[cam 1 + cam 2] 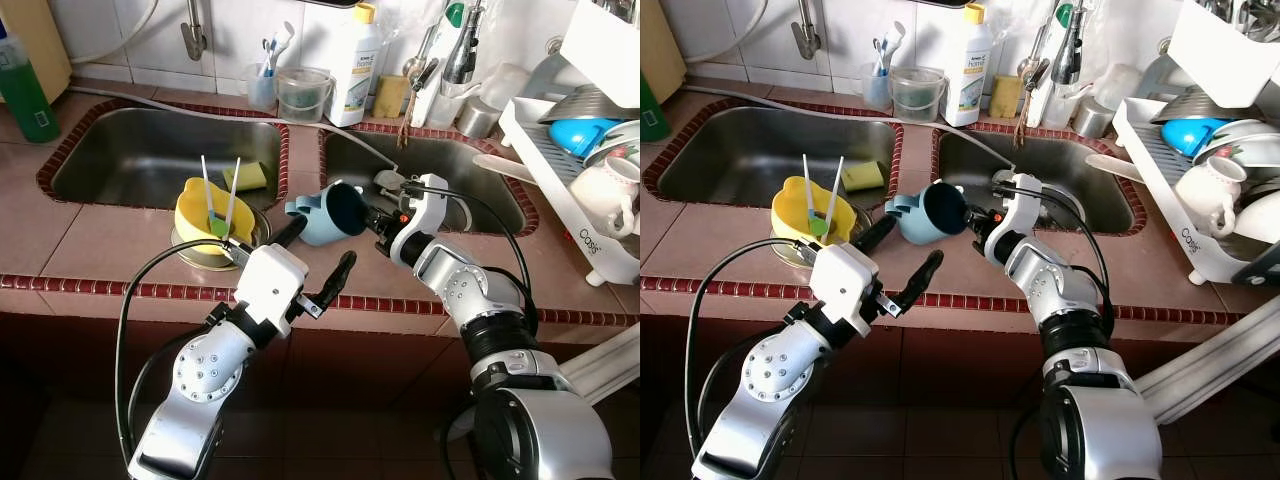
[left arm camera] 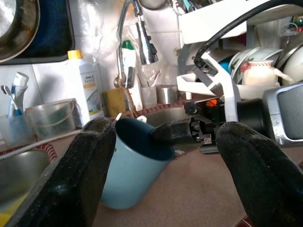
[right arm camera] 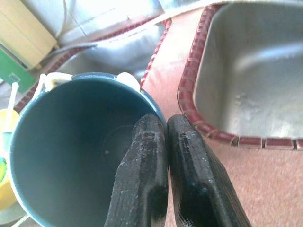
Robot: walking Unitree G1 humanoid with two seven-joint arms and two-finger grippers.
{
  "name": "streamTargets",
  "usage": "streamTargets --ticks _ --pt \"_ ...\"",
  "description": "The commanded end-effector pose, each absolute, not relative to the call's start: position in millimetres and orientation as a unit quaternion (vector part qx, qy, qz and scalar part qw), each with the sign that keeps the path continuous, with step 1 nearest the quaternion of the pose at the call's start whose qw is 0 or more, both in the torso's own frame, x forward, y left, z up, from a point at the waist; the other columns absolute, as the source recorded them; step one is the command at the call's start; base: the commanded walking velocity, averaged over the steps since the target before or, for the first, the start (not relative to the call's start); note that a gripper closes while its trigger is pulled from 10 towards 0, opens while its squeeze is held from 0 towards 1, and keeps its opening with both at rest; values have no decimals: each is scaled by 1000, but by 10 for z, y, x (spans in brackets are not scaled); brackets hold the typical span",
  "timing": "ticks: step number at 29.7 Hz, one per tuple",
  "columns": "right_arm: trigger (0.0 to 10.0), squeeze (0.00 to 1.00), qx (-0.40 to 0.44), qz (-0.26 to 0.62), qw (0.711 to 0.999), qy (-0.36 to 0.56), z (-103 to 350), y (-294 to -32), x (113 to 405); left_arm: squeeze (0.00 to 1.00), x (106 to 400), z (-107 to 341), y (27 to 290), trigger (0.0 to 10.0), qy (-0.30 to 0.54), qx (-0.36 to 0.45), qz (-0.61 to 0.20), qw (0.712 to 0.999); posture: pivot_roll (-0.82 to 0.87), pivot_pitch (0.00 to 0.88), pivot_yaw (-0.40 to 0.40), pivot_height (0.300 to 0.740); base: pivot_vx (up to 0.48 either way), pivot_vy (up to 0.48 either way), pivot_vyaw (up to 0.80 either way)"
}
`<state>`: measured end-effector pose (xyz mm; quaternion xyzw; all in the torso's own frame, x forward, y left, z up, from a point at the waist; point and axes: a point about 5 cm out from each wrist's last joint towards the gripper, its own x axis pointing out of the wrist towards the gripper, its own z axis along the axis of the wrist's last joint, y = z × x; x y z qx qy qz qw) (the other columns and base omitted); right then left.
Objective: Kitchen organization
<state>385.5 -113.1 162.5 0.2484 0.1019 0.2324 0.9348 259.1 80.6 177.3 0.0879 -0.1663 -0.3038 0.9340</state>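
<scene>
Blue cup [image 1: 333, 212]: held tilted above the tiled tabletop [image 1: 110, 240] between the two sinks, mouth toward the robot. Right tool [image 3: 166, 142]: clenched on the cup's rim, one finger apparently inside. Left tool [image 1: 318, 263]: released, fingers spread, just short of the cup. Yellow bowl [image 1: 205, 210]: beside the left sink [image 1: 150, 160].

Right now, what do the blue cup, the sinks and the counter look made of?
Blue cup, rim pinched by the right gripper: probably plastic, going by its matte, even colour and thin wall.
Sinks: stainless steel, with a brushed grey sheen and soft reflections.
Counter: apparently ceramic tile, pinkish slabs with grout lines and a dark red mosaic edging.
</scene>
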Motion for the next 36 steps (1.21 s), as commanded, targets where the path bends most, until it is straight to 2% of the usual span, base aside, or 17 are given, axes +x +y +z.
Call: streamTargets --ticks 1,12,13,14,15,16,17,26,36 --pt "0 0 240 223 943 63 1742 -1206 3862 0 2592 1809 795 10000 -170 80 -304 934 -116 85 -122 740 0 0 0" --pt "0 0 233 197 951 -46 1999 -1332 3787 0 2673 1807 910 10000 -164 65 -279 944 -102 77 -132 740 0 0 0" --pt "471 0 225 188 954 -65 2047 -1352 3774 0 2700 1826 933 10000 -166 59 -273 946 -102 73 -132 740 0 0 0" --pt "3490 0 220 184 955 -73 2070 -1363 3766 0 2720 1836 946 10000 -166 57 -269 947 -101 72 -132 740 0 0 0" --pt "3490 0 216 182 956 -79 2085 -1370 3760 0 2733 1843 954 10000 -166 56 -266 948 -101 72 -132 740 0 0 0" --pt "4941 0 205 180 958 -91 2111 -1383 3747 0 2748 1855 965 10000 -168 55 -264 948 -101 72 -132 740 0 0 0" --pt "9843 0 191 174 960 -108 2138 -1407 3720 0 2775 1868 986 10000 -170 55 -258 949 -98 63 -135 740 0 0 0" --pt "10000 0 109 116 973 -169 2199 -1516 3612 0 2903 1913 1080 10000 -165 27 -219 961 -105 36 -125 740 0 0 0" --pt "10000 0 26 76 972 -221 2247 -1548 3484 0 3132 1928 1405 10000 -135 11 -143 980 -123 30 -106 740 0 0 0"
